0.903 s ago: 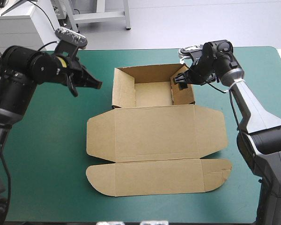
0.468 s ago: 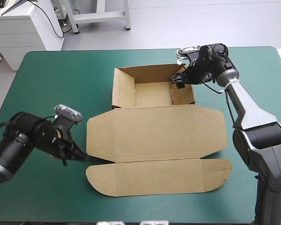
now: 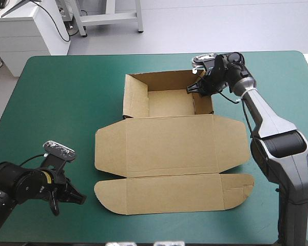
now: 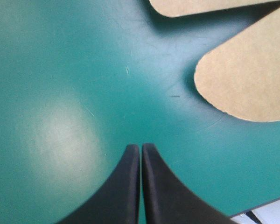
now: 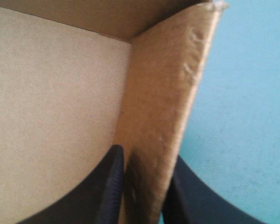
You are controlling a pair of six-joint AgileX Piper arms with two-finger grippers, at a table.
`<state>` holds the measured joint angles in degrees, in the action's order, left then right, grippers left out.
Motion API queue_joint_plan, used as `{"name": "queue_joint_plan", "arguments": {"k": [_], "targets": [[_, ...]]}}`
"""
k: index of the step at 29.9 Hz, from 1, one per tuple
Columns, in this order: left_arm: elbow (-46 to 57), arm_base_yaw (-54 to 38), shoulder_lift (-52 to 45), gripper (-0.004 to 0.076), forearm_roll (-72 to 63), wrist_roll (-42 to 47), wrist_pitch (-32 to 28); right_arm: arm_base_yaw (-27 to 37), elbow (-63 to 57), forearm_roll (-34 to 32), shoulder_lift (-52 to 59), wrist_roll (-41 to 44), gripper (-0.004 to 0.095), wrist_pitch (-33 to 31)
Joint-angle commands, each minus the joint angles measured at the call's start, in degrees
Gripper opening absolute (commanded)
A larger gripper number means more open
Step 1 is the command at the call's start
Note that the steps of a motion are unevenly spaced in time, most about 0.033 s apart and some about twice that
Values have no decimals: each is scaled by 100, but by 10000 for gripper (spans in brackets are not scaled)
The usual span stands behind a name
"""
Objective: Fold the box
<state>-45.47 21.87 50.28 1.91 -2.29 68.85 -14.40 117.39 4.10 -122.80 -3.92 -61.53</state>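
The box [image 3: 169, 148] lies in the middle of the table [image 3: 51, 97], on its teal-green cover. Its far part stands as an open tray [image 3: 167, 102] with walls raised, close to the table's far edge. The lid [image 3: 169, 146] lies flat, reaching from the tray towards the near edge. It ends in a long front strip [image 3: 169, 193] with rounded ends, also flat on the cover.

The right gripper [image 3: 195, 88] is at the tray's far right corner and is closing on the right wall [image 3: 203, 102]. In the right wrist view the wall [image 5: 168, 93] stands upright between the two black fingers, one inside the tray and one outside. The fingers are still a little apart, with the board not yet pinched between them. The wall's top edge is a little dented near the corner.

The left gripper [image 3: 78, 197] is low over the cover near the table's near left corner, just beside the strip's left end and apart from it. Its fingers [image 4: 126, 186] are pressed together into one point and hold nothing. In the left wrist view two rounded ends of board [image 4: 247, 79] lie on the cover ahead of the fingertips, with bare cover between them and the tips. A bit of the table's edge shows beside the gripper.
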Motion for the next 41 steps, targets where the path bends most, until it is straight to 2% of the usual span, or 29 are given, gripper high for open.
{"name": "queue_joint_plan", "arguments": {"k": [1, 2, 8, 14, 19, 30, 41], "targets": [[-146, 26, -234, -8, 29, 49, -235, 33, 191, -83, 335, -20, 23, 197], [-146, 26, -276, -8, 29, 49, -235, 33, 191, -90, 335, -8, -19, 197], [-146, 26, -335, -8, 75, 49, -248, 33, 191, -165, 335, -8, -21, 179], [-146, 26, -335, -8, 75, 49, -188, 280, 482, -876, 345, 8, -21, 164], [-146, 26, -335, -8, 75, 49, -188, 974, 793, -1313, 345, 8, -21, -77], [-146, 26, -335, -8, 290, 49, -261, 2945, 903, -1341, 335, -60, -21, -323], [-146, 26, -335, -8, 290, 49, -342, 3770, 903, -1367, 335, -350, -21, -478]]}}
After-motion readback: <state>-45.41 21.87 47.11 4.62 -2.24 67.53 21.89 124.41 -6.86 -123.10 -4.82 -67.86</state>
